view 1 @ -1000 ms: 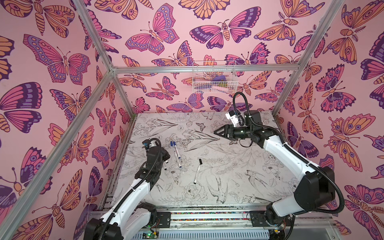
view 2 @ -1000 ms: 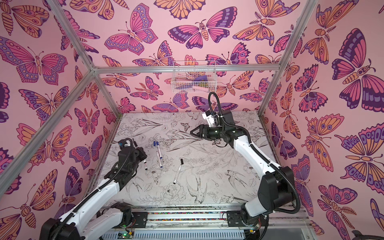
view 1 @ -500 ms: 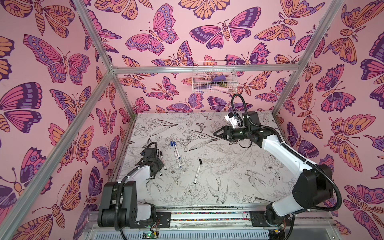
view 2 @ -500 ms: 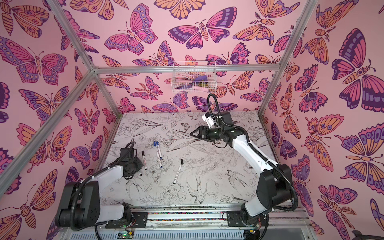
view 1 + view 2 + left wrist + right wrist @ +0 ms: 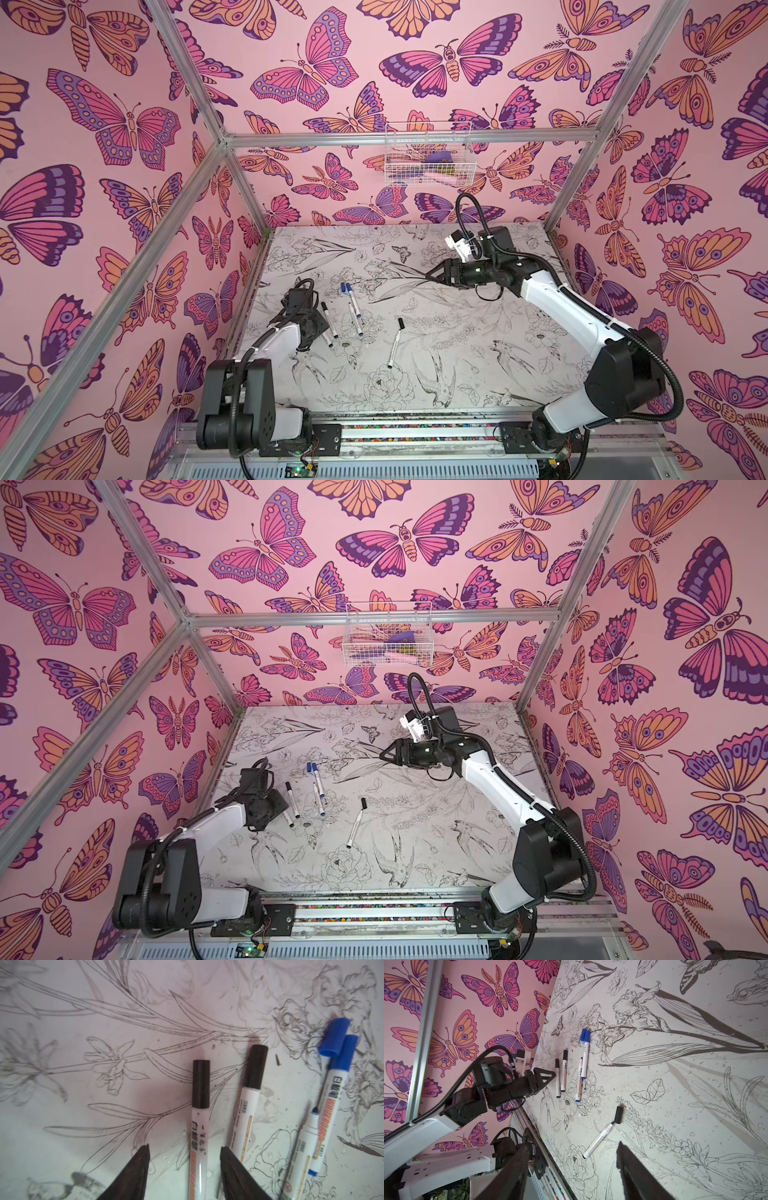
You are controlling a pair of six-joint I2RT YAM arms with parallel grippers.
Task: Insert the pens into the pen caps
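Lying on the flower-printed table point(image 5: 478, 374) were five pens point(image 5: 356, 318) and two loose caps point(image 5: 583, 1035). Three pens were capped. One black-capped pen point(image 5: 200, 1126) lay between the spread fingers of the left gripper point(image 5: 185, 1148), which stood open around it, gripping nothing. A second black-capped pen point(image 5: 250, 1101) lay just beside it, and a blue-capped pen point(image 5: 332, 1093) farther along. Two were bare: an uncapped blue pen point(image 5: 305, 1147) lay just beside the blue-capped one, near the loose blue cap point(image 5: 334, 1038). An uncapped black pen point(image 5: 598, 1139) lay well apart, its tip by the loose black cap point(image 5: 618, 1114). The right gripper point(image 5: 431, 275) hung open and empty above the table.
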